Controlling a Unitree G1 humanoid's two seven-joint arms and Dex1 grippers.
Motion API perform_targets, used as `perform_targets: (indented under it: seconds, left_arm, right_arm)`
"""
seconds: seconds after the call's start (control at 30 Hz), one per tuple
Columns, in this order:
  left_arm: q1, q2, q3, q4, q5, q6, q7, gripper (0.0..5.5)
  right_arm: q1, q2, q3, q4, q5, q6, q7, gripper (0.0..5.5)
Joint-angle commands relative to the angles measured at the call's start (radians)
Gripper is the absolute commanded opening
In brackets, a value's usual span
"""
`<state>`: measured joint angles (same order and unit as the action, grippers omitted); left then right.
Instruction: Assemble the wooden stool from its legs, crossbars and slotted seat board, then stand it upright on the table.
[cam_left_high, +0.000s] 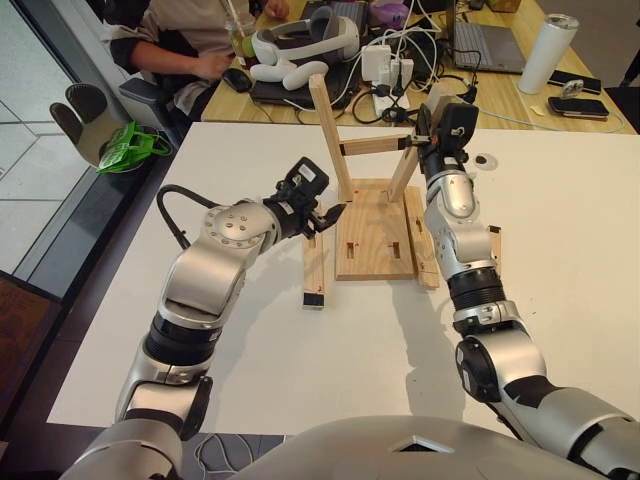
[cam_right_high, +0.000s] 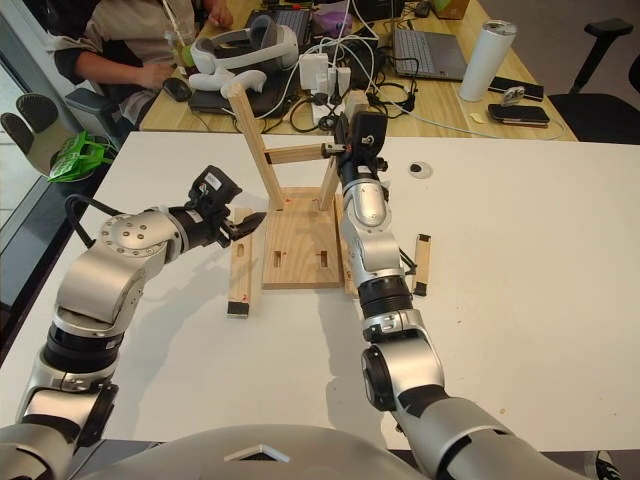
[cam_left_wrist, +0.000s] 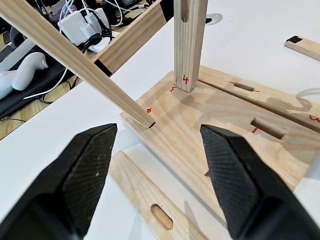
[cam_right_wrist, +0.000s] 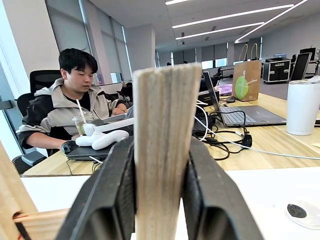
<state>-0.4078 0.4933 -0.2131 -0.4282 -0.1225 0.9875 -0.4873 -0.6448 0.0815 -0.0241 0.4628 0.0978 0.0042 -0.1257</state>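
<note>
Seat board (cam_left_high: 372, 238) lies flat on the white table (cam_left_high: 560, 260), centre of the head view, slots facing up. Two legs are stuck in its far edge. The leaning leg (cam_left_high: 330, 135) tilts toward the upper left of the frame. The right leg (cam_left_high: 404, 172) rises just right of centre. A crossbar (cam_left_high: 372, 146) runs between them, partway up.

My right claw (cam_right_wrist: 161, 165) is pinched on the top end of the right leg, a finger pressed on each side of the wood. It sits above the board's far right corner.

My left claw (cam_left_high: 331, 215) is spread, holding nothing. It hovers just off the board's left edge, tips pointing at the board. The wrist view shows the board's near corner and both leg bases past the two black fingers (cam_left_wrist: 87, 170); can't tell if the tips touch anything.

A loose leg (cam_left_high: 314, 270) lies flat along the board's left side, under the left claw, black cap at its near end. Another loose piece (cam_left_high: 426, 262) lies along the board's right edge, partly hidden by my right arm. A short piece (cam_right_high: 422, 262) lies just right of that arm.

Upper frame: wooden desk (cam_left_high: 500, 95) with tumbler (cam_left_high: 548, 50), cables.
</note>
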Motion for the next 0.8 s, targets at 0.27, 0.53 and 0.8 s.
perform_targets:
  seconds: [0.27, 0.53, 0.8]
  left_arm:
    - [-0.007, 0.001, -0.001, 0.004, -0.002, -0.014, 0.007, 3.09]
    - [0.013, 0.009, -0.015, 0.001, -0.003, -0.022, 0.007, 3.09]
    - [0.051, 0.039, -0.026, -0.023, -0.005, -0.018, -0.010, 3.09]
  right_arm:
    - [0.053, -0.016, -0.021, 0.079, -0.019, 0.135, -0.033, 1.00]
    - [0.038, -0.035, -0.021, 0.032, -0.052, 0.044, -0.031, 2.32]
    - [0.079, -0.022, 0.012, -0.111, -0.074, 0.010, 0.011, 3.36]
